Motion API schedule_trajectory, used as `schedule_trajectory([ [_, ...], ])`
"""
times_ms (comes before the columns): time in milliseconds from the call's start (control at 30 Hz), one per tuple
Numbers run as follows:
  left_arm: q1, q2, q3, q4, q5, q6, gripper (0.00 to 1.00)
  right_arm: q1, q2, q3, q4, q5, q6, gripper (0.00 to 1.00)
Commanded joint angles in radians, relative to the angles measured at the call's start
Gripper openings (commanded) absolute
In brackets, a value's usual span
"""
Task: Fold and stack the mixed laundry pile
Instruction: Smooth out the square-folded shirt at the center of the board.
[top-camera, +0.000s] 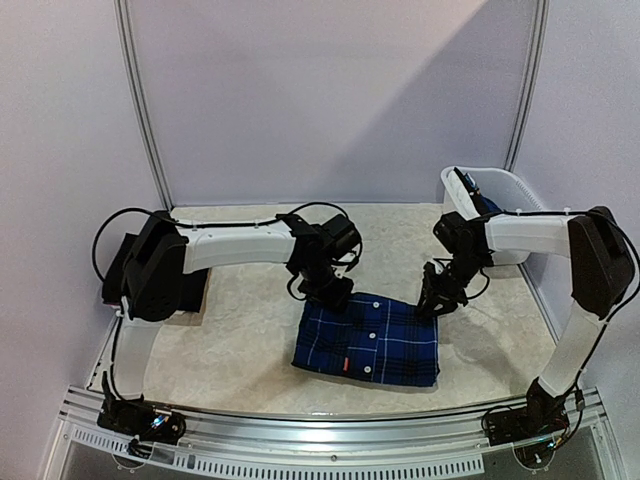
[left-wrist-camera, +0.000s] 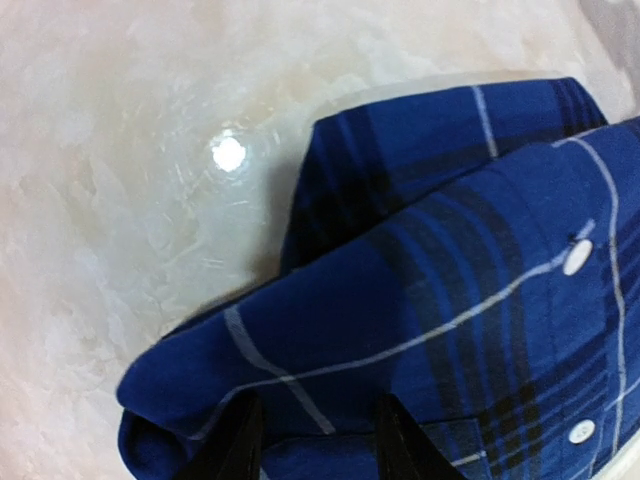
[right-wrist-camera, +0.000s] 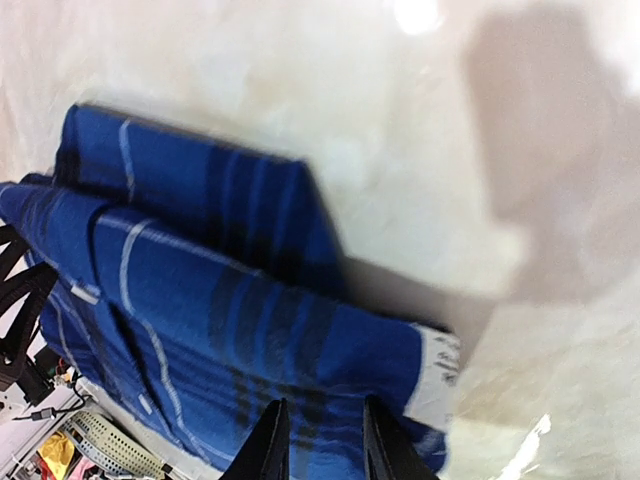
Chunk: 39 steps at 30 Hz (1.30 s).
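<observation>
Spreading across the middle of the top view as a cream, mottled, glossy worktop (top-camera: 230, 350). Glaring with a small bright lamp spot (left-wrist-camera: 228, 153) in the left wrist view, and darkening under a soft grey shadow (right-wrist-camera: 540, 150) in the right wrist view. Standing upright at the far right corner of the worktop as a white plastic basket (top-camera: 505, 188). Running along the near edge as a ribbed, slotted aluminium rail (top-camera: 330, 432). Rising behind as a pale lavender backdrop wall (top-camera: 330, 90), flanked by a slim grey metal pole on the left (top-camera: 140, 100) and another on the right (top-camera: 526, 90).
</observation>
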Motion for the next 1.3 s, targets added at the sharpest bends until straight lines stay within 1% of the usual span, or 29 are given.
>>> schedule_trajectory([
  [0, 0.030, 0.038, 0.002, 0.011, 0.017, -0.009, 0.38, -0.044, 0.064, 0.030, 0.008, -0.004, -0.069, 0.26],
  [200, 0.044, 0.054, -0.032, 0.023, 0.022, -0.024, 0.38, -0.054, 0.154, 0.030, 0.046, -0.043, -0.136, 0.26],
  [400, 0.046, 0.032, -0.088, 0.051, 0.035, -0.068, 0.38, -0.053, 0.218, 0.031, 0.096, -0.067, -0.140, 0.25],
  [500, 0.045, 0.004, -0.120, 0.062, 0.032, -0.087, 0.38, -0.053, 0.241, 0.068, 0.108, -0.092, -0.151, 0.23],
  [600, 0.041, -0.053, -0.144, 0.049, -0.005, -0.089, 0.38, -0.053, 0.248, 0.155, 0.055, -0.089, -0.194, 0.23],
  [733, 0.036, -0.146, -0.178, 0.025, -0.063, -0.089, 0.39, -0.050, 0.200, 0.268, -0.039, -0.058, -0.234, 0.23],
  [800, 0.028, -0.193, -0.196, 0.011, -0.087, -0.086, 0.39, -0.045, 0.146, 0.284, -0.066, -0.053, -0.231, 0.23],
  [900, 0.002, -0.254, -0.230, -0.003, -0.108, -0.086, 0.40, -0.012, 0.059, 0.261, -0.084, -0.041, -0.213, 0.25],
  [1000, -0.037, -0.308, -0.269, -0.004, -0.102, -0.084, 0.40, 0.052, -0.044, 0.194, -0.085, -0.025, -0.177, 0.26],
  [1100, -0.086, -0.336, -0.308, 0.016, -0.074, -0.071, 0.40, 0.107, -0.147, 0.093, -0.068, -0.005, -0.114, 0.27],
  [1267, -0.145, -0.335, -0.365, 0.063, -0.036, -0.070, 0.39, 0.149, -0.277, -0.088, -0.009, 0.002, 0.011, 0.27],
])
